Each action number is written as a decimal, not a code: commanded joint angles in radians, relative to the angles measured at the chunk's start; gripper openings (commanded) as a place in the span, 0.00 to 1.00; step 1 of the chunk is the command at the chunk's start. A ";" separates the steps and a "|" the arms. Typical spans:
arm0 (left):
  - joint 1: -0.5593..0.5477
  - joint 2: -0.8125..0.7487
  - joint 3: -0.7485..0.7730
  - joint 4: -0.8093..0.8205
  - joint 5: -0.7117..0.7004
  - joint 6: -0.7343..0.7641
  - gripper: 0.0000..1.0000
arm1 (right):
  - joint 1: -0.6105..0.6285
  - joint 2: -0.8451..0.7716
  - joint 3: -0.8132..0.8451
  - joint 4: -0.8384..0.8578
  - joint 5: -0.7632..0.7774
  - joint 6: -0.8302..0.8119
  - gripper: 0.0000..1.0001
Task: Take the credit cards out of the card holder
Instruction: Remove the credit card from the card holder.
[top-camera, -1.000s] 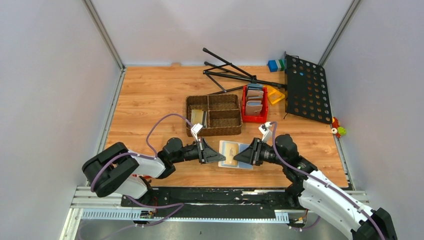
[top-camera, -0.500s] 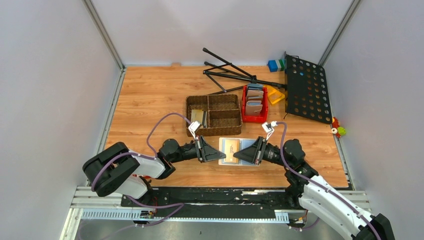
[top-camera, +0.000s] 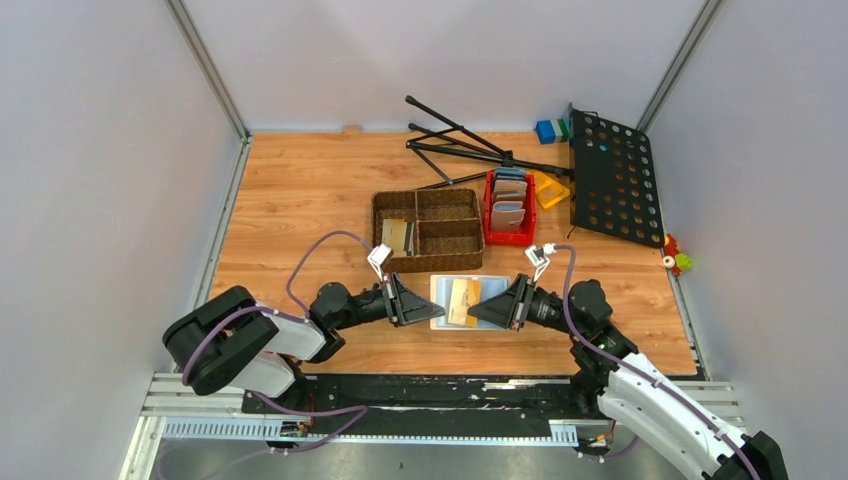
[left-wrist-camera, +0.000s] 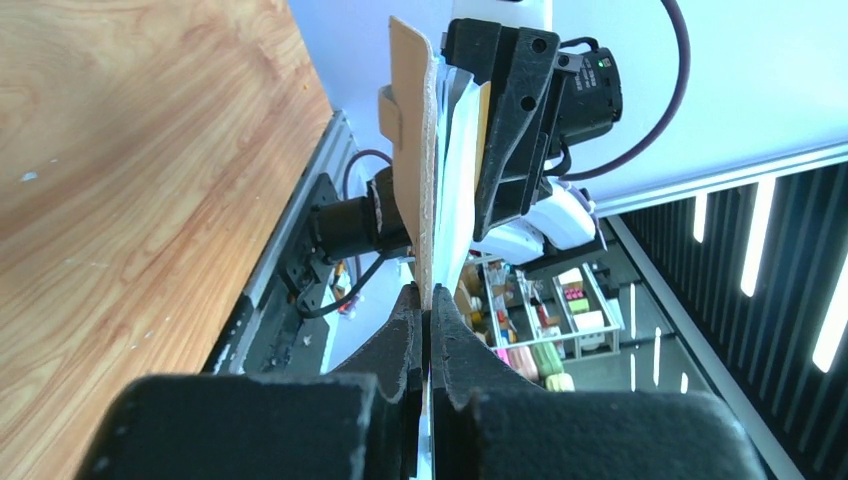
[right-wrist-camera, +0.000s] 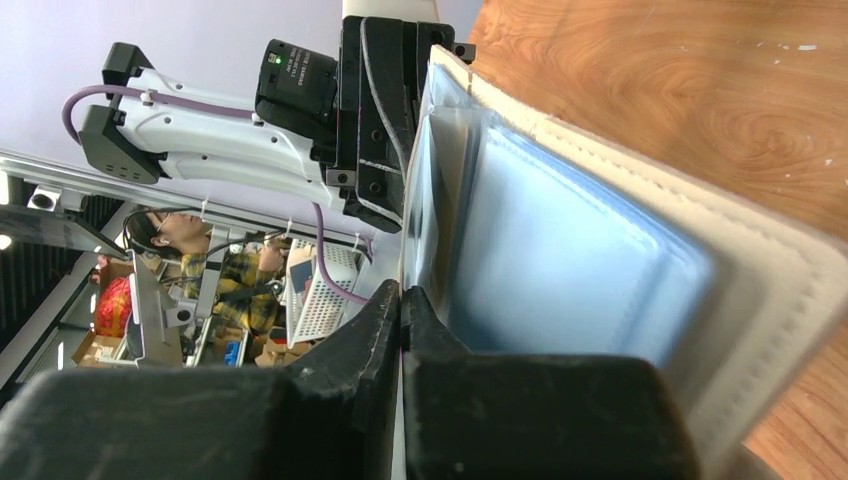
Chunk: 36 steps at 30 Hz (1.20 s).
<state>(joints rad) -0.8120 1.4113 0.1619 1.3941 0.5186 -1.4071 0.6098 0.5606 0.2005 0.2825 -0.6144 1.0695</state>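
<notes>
The beige card holder (top-camera: 441, 300) hangs open between my two grippers, above the near middle of the table, its pale blue-grey inside facing up. My left gripper (top-camera: 431, 305) is shut on its left cover, which shows edge-on in the left wrist view (left-wrist-camera: 412, 120) above the jaws (left-wrist-camera: 428, 300). A tan-gold credit card (top-camera: 462, 300) lies across the middle of the holder. My right gripper (top-camera: 473, 311) is shut on it. In the right wrist view the jaws (right-wrist-camera: 401, 295) pinch a thin sheet edge-on, beside the blue pockets (right-wrist-camera: 570, 260). Other cards are hidden.
A brown woven basket (top-camera: 428, 265) with compartments stands just beyond the holder. A red bin (top-camera: 509, 236) with other wallets is to its right. A black music stand (top-camera: 610, 175) and its legs (top-camera: 460, 140) lie at the back right, with small blocks (top-camera: 550, 130).
Both grippers have lifted the holder a little higher. The left gripper has drawn left, and the holder now spreads wider.
</notes>
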 joint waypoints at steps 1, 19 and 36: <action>0.025 -0.040 -0.025 -0.022 -0.033 0.023 0.00 | -0.013 -0.018 -0.002 0.039 -0.021 0.001 0.02; 0.117 -0.284 -0.035 -0.407 -0.025 0.145 0.00 | -0.066 -0.001 -0.016 0.012 -0.041 -0.014 0.01; 0.117 -0.508 0.084 -1.221 -0.213 0.434 0.00 | -0.069 0.423 0.369 -0.189 0.063 -0.345 0.00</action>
<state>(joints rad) -0.6987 0.9104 0.2016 0.3176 0.3565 -1.0512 0.5449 0.8474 0.4404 0.1020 -0.5911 0.8448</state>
